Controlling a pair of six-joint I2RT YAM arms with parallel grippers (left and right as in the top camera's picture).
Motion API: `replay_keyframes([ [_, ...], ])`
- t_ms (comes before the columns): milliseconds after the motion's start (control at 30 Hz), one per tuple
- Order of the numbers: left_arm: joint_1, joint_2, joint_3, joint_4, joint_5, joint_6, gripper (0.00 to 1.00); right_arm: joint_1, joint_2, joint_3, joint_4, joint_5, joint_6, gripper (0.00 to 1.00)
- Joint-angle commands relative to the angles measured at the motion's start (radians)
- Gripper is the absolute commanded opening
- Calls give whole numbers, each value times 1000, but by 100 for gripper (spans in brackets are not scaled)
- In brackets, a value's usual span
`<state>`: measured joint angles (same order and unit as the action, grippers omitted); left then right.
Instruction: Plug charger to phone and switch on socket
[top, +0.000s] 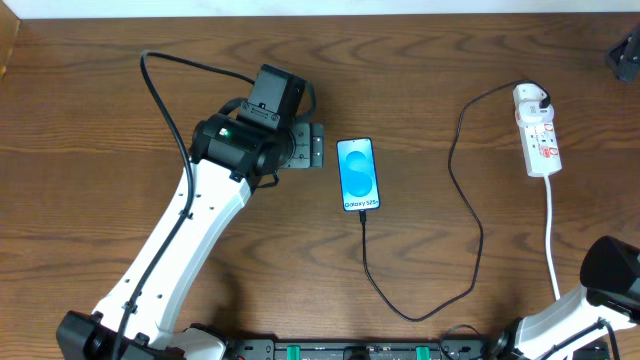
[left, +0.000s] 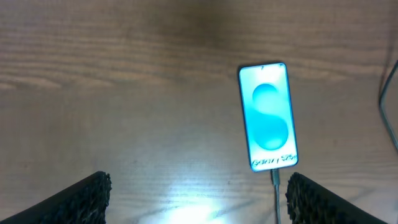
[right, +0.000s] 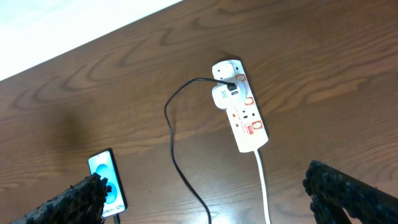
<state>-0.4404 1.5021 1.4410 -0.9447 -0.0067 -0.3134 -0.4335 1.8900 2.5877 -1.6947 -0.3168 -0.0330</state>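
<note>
The phone (top: 358, 175) lies flat mid-table with its cyan screen up. The charger's black cable (top: 470, 270) runs from the phone's bottom edge, loops toward the front and climbs to a white adapter (right: 225, 96) seated in the socket (top: 537, 135) at the right. In the left wrist view the plug tip (left: 275, 180) meets the phone (left: 267, 117). My left gripper (top: 318, 147) stands open just left of the phone, holding nothing (left: 196, 202). My right gripper (right: 205, 199) is open above bare table, well short of the socket (right: 244, 115); the phone (right: 107, 183) shows by its left finger.
The socket's white cord (top: 551, 235) runs toward the front edge, close to my right arm (top: 610, 270) in the lower right corner. A dark object (top: 625, 55) sits at the far right edge. A pale strip borders the back of the table (right: 74, 31).
</note>
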Motion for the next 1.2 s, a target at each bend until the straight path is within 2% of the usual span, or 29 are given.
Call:
replay_keyframes([
  [0,5,-24,-4,-21,-30,10,90,3,2,3,-3,5,10,99],
  [333,5,-201,-217,24,-220,10,90,3,2,3,-3,5,10,99],
  [567,41,-418,-484,245,-275,10,90,3,2,3,-3,5,10,99],
  [833,152,-679,-826,718,-275,6,90,3,2,3,-3,5,10,99],
  [1167,254,-933,-1239,1474,-272,6,90,3,2,3,-3,5,10,99],
])
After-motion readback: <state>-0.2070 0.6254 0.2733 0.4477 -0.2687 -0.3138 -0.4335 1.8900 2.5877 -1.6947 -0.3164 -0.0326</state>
